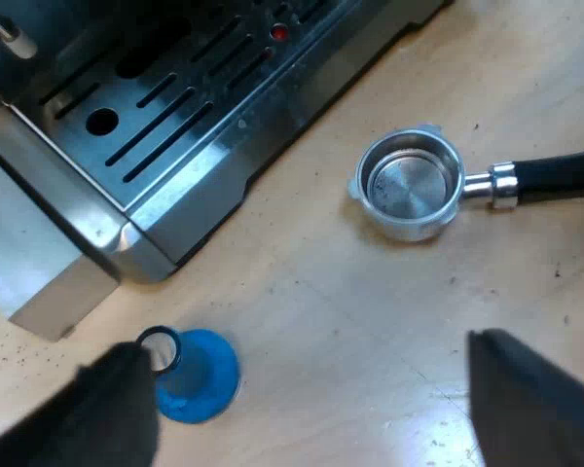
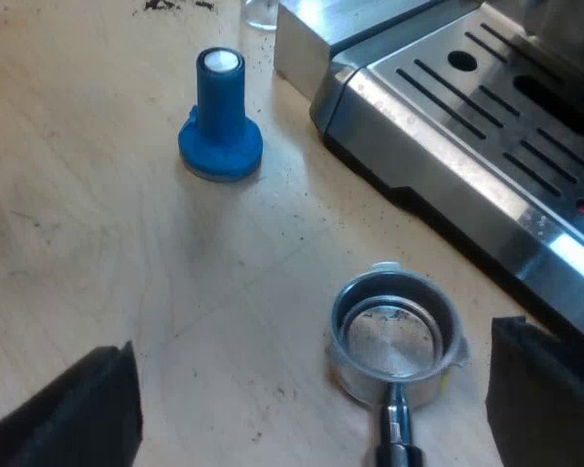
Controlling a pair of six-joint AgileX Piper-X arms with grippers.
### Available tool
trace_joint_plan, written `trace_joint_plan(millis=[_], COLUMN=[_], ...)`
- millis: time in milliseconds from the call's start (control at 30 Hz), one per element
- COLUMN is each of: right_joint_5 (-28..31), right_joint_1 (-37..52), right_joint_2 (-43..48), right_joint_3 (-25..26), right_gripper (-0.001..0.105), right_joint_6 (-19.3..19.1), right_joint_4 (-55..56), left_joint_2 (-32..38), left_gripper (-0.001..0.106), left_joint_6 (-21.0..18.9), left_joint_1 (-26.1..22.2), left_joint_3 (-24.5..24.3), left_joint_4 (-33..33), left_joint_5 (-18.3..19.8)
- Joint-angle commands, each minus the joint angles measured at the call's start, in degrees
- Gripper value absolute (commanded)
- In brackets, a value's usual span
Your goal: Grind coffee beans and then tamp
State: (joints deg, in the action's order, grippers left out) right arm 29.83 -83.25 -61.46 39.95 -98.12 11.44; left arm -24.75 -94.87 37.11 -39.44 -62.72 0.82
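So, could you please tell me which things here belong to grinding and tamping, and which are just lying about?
For the job: espresso machine, metal holder loose, blue tamper standing upright.
Lying about: a glass by the machine's corner, scattered coffee specks.

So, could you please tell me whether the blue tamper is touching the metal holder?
Apart. In the right wrist view the blue tamper stands upright, with a stretch of bare table between it and the metal holder.

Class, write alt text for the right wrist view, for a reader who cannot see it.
A round metal holder with an empty basket lies on the pale wooden table under the open right pincer. A blue tamper stands upright farther off, near the steel espresso machine.
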Motion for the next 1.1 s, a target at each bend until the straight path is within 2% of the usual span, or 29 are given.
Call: trace_joint_plan(millis=[33,167,267,300,433,500,600,833,1100], right_joint_5=[0.42,-0.5,-0.52,-0.5,-0.63,-2.19,-3.06,-3.04,-3.04], right_joint_1=[-0.09,0.44,0.99,1.07,1.03,1.03,1.03,1.03,1.03], right_joint_2=[-1.75,-5.06,-6.86,-7.36,-8.44,-8.44,-8.91,-12.21,-14.13], right_joint_3=[0.36,0.36,0.36,0.36,0.36,0.36,0.36,0.36,0.36], right_gripper=[0.072,0.072,0.072,0.072,0.072,0.072,0.072,0.072,0.072], right_joint_6=[-0.4,3.67,4.77,5.09,5.37,5.37,5.37,5.37,5.37], right_joint_4=[-2.69,-7.76,-10.5,-11.44,-13.37,-13.48,-14.08,-15.39,-19.38], left_joint_2=[0.08,0.02,-0.06,-0.06,-0.49,-1.44,-3.63,-9.98,-21.49], left_gripper=[0.075,0.075,0.075,0.075,0.075,0.075,0.075,0.075,0.075], left_joint_6=[-1.52,-3.11,-3.36,-3.48,-3.48,-3.48,-3.48,-3.48,-2.96], left_joint_1=[0.03,-0.33,-1.59,-4.78,-11.96,-16.59,-19.37,-20.44,-20.65], left_joint_3=[-0.43,-0.43,-0.43,-0.43,-0.43,-0.43,-0.43,-0.43,-0.43], left_joint_4=[0.08,0.18,0.53,0.96,1.31,1.29,1.9,3.0,6.26], left_joint_5=[-1.47,-4.14,-4.17,-3.65,-0.82,2.89,2.92,2.48,1.22])
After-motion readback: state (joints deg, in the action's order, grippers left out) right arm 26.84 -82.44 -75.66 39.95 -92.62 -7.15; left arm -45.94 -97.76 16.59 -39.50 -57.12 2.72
